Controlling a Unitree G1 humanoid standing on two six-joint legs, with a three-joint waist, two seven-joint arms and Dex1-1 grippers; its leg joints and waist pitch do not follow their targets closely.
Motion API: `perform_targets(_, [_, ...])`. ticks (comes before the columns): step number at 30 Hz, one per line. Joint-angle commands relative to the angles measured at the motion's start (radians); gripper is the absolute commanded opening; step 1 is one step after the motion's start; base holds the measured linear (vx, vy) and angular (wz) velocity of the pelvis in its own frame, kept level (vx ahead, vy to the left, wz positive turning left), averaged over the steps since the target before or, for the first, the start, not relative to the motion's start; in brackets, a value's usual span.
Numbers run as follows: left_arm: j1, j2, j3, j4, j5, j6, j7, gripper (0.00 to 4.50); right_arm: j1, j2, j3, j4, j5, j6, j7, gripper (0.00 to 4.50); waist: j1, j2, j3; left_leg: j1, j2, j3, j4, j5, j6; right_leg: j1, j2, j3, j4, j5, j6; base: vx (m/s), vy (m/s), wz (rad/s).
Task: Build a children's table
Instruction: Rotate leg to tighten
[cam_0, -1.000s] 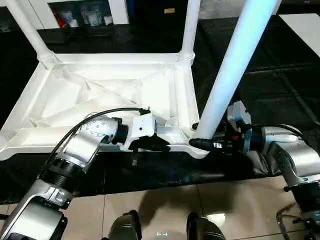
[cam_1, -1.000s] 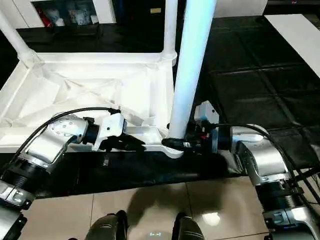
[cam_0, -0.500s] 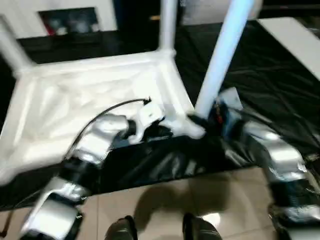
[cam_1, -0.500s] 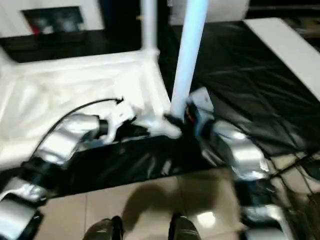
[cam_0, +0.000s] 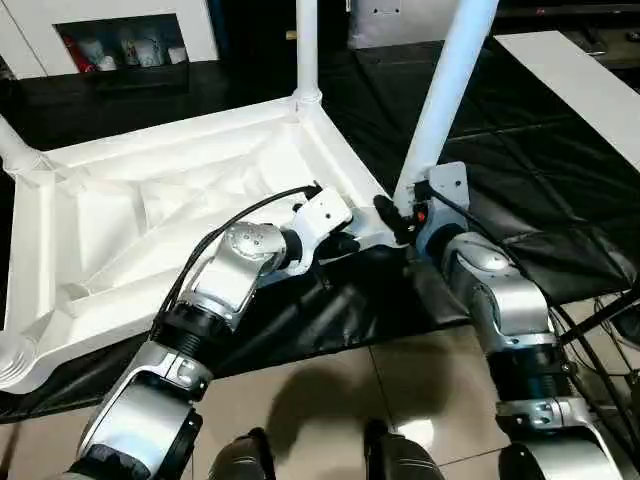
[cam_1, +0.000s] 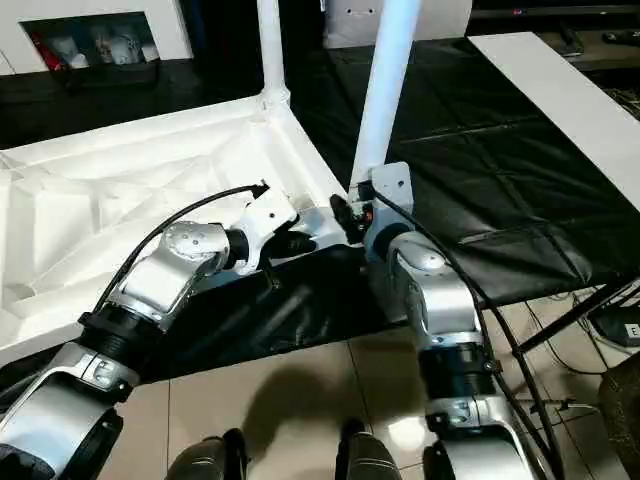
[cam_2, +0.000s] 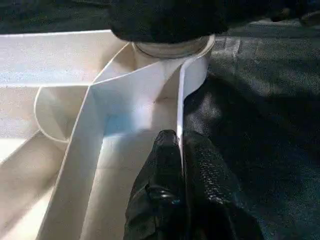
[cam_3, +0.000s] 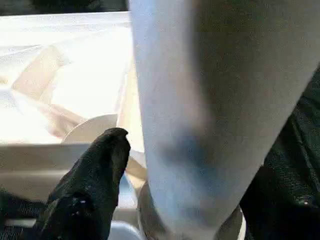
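Currently the inverted children's table top (cam_0: 150, 230) is lying on the black counter (cam_0: 560, 150); its near rim is being pinched by the left pincer (cam_2: 179, 150). The right pincer (cam_0: 392, 215) is standing apart around the leg (cam_0: 440, 100). Turning should be attempted only while the collar is being kept square in its socket.

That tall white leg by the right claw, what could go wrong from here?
The leg rises tilted from its corner socket, so it may not be fully screwed in and could lean further. The table top reaches the work table's near edge, held by the left claw pinching its thin rim; a slip might tip it.
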Motion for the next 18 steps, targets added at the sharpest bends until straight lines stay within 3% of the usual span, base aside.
perform_targets(1, [-0.002, 0.009, 0.007, 0.023, 0.011, -0.024, 0.022, 0.00, 0.031, -0.010, 0.042, -0.028, 0.040, 0.007, 0.094, 3.58, 0.002, -0.006, -0.072, 0.027, 0.032, -0.018, -0.084, -0.376, 0.021, 0.043, -0.038, 0.022, -0.051, -0.370, -0.158, 0.000, 0.000, 0.00])
perform_targets(3, [0.007, 0.027, 0.002, 0.020, 0.008, -0.058, -0.012, 0.00, 0.044, -0.048, 0.025, -0.037, 0.059, -0.012, 0.146, 3.77, 0.006, -0.008, -0.075, 0.027, 0.032, -0.012, -0.078, -0.347, 0.038, 0.045, -0.040, 0.024, -0.049, -0.346, -0.169, 0.000, 0.000, 0.00])
perform_targets(5, [0.022, 0.073, -0.017, 0.008, -0.001, -0.129, -0.112, 0.00, 0.068, -0.158, 0.010, -0.036, 0.076, -0.072, 0.273, 3.92, 0.012, -0.013, -0.077, 0.025, 0.032, -0.009, -0.072, -0.322, 0.061, 0.048, -0.042, 0.027, -0.047, -0.349, -0.168, 0.000, 0.000, 0.00])
perform_targets(6, [0.022, 0.073, -0.017, 0.008, -0.001, -0.129, -0.112, 0.00, 0.068, -0.158, 0.010, -0.036, 0.076, -0.072, 0.273, 4.04, 0.012, -0.013, -0.077, 0.025, 0.032, -0.009, -0.072, -0.322, 0.061, 0.048, -0.042, 0.027, -0.047, -0.349, -0.168, 0.000, 0.000, 0.00])
perform_targets(8, [0.027, 0.093, -0.021, 0.005, -0.015, -0.133, -0.160, 0.00, 0.079, -0.211, 0.002, -0.040, 0.098, -0.096, 0.364, 4.14, 0.012, -0.013, -0.084, 0.018, 0.032, -0.007, -0.065, -0.271, 0.077, 0.055, -0.043, 0.026, -0.035, -0.299, -0.196, 0.026, -0.016, 0.00])
perform_targets(10, [0.032, 0.111, -0.034, 0.005, -0.023, -0.181, -0.209, 0.00, 0.083, -0.242, -0.001, -0.038, 0.101, -0.123, 0.410, 4.27, 0.012, -0.012, -0.087, 0.018, 0.034, -0.005, -0.062, -0.252, 0.093, 0.054, -0.042, 0.023, -0.034, -0.285, -0.216, 0.056, -0.036, 0.02])
perform_targets(11, [0.041, 0.137, -0.051, -0.003, -0.033, -0.206, -0.277, 0.00, 0.089, -0.294, 0.009, -0.036, 0.101, -0.175, 0.497, 4.27, 0.013, -0.011, -0.091, 0.022, 0.034, -0.001, -0.057, -0.235, 0.095, 0.052, -0.041, 0.025, -0.030, -0.266, -0.230, 0.062, -0.042, 0.05])
perform_targets(13, [0.048, 0.158, -0.063, -0.009, -0.045, -0.231, -0.339, 0.00, 0.097, -0.339, 0.027, -0.033, 0.105, -0.215, 0.574, 4.27, 0.018, -0.015, -0.095, 0.014, 0.031, 0.001, -0.048, -0.194, 0.114, 0.059, -0.039, 0.026, -0.019, -0.215, -0.247, 0.061, -0.046, 0.04])
perform_targets(17, [0.062, 0.195, -0.095, -0.019, -0.062, -0.302, -0.452, 0.00, 0.095, -0.378, 0.032, -0.020, 0.152, -0.239, 0.697, 4.27, 0.032, -0.009, -0.102, 0.016, 0.037, 0.007, -0.038, -0.113, 0.150, 0.059, -0.032, 0.025, 0.004, -0.071, -0.298, 0.014, -0.012, 0.01])
perform_targets(18, [0.062, 0.198, -0.097, -0.017, -0.064, -0.308, -0.462, 0.00, 0.093, -0.381, 0.032, -0.017, 0.159, -0.240, 0.714, 4.27, 0.035, -0.012, -0.103, 0.012, 0.036, 0.008, -0.034, -0.103, 0.160, 0.061, -0.031, 0.025, 0.011, -0.042, -0.309, 0.000, 0.000, 0.00])
